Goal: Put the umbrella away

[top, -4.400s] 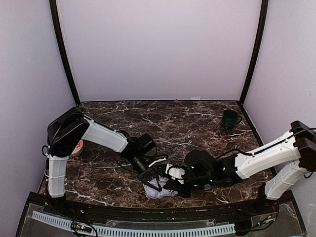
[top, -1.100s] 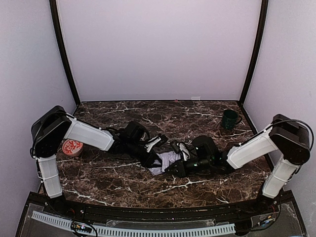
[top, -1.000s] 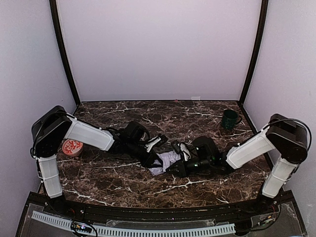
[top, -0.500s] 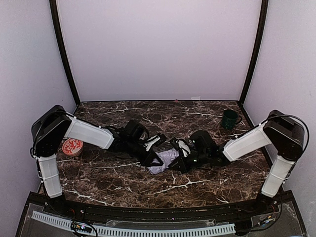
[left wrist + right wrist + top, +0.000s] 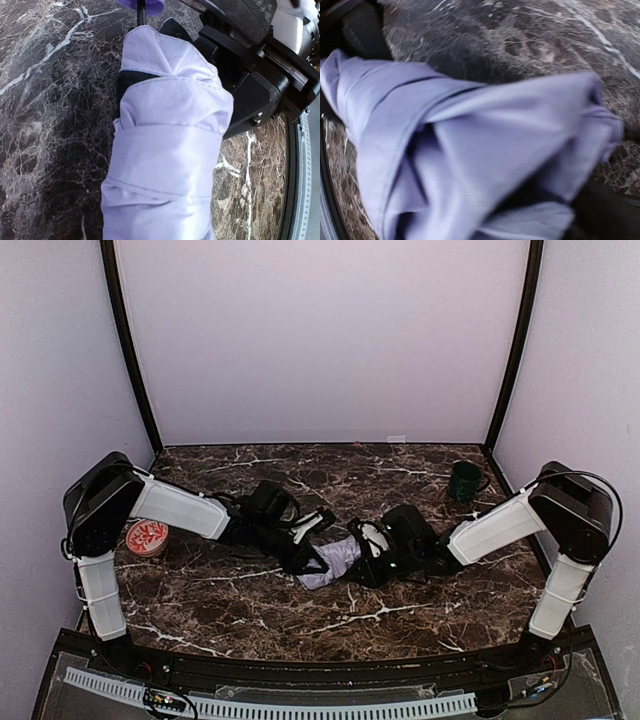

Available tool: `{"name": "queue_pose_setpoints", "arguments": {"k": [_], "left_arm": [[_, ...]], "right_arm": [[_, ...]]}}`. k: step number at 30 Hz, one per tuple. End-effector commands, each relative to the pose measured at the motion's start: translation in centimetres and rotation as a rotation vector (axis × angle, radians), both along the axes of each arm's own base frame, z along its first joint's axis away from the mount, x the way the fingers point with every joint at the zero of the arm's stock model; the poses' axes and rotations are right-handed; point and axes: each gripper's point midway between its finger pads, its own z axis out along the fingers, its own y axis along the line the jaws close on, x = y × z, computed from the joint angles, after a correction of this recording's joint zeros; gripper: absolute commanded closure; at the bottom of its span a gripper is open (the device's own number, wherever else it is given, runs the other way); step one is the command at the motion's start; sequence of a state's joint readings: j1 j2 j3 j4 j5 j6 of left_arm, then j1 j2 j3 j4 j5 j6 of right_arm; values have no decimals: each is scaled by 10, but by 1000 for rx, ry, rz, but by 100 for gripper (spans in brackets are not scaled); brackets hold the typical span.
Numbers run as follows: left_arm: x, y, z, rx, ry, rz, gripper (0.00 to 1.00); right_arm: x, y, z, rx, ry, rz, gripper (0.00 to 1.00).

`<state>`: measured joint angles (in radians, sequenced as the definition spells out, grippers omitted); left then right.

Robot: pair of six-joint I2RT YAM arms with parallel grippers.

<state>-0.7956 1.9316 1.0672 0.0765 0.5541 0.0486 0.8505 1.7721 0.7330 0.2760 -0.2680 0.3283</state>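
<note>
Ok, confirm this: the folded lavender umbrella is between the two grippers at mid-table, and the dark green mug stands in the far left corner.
Wrong corner. The top external view shows the dark green mug standing in the far right corner. The rest holds: the folded lavender umbrella is between the left gripper and the right gripper at mid-table.

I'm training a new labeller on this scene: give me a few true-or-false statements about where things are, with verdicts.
1. The folded umbrella is between the left gripper and the right gripper. True.
2. The green mug stands at the near left corner of the table. False: it stands at the far right corner.
3. A red-and-white disc sits near the table's left edge. True.
4. The umbrella's outer fabric is black. False: it is pale lavender.
</note>
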Motion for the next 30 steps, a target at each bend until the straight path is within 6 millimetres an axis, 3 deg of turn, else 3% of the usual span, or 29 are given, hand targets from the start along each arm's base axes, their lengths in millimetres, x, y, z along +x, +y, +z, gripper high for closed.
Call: {"name": "queue_pose_setpoints", "arguments": {"k": [1, 5, 9, 11, 13, 15, 18, 20, 23, 26, 28, 30], "left_arm": [[-27, 31, -56, 178, 94, -29, 100], [-29, 38, -60, 201, 101, -9, 100], [-19, 41, -51, 219, 28, 10, 100], [-10, 43, -41, 232, -31, 21, 100], [3, 46, -28, 256, -135, 34, 100], [10, 46, -9, 279, -287, 15, 100], [8, 41, 18, 362, -569, -98, 100], [-5, 35, 24, 444, -748, -263, 100], [-24, 30, 15, 563, -929, -474, 96], [-32, 27, 2, 627, -1043, -611, 91], [-28, 25, -1, 646, -1099, -623, 80], [-22, 20, 6, 648, -1119, -581, 56]], "right_arm": [[29, -24, -10, -86, -56, -182, 76], [24, -20, -4, -68, -48, -150, 76], [1, -43, 3, -112, -23, -123, 73], [-19, -46, 28, -78, -13, -48, 71], [-36, -44, 73, -13, -34, 48, 71], [-41, -52, 113, -4, -75, 64, 69], [-23, -72, 167, -18, -219, -18, 60], [-11, -81, 186, -34, -287, -73, 55], [-1, -79, 194, -49, -319, -84, 52], [7, -72, 185, -90, -286, -83, 52], [10, -66, 171, -130, -239, -68, 52], [11, -58, 163, -151, -192, -42, 52]]}}
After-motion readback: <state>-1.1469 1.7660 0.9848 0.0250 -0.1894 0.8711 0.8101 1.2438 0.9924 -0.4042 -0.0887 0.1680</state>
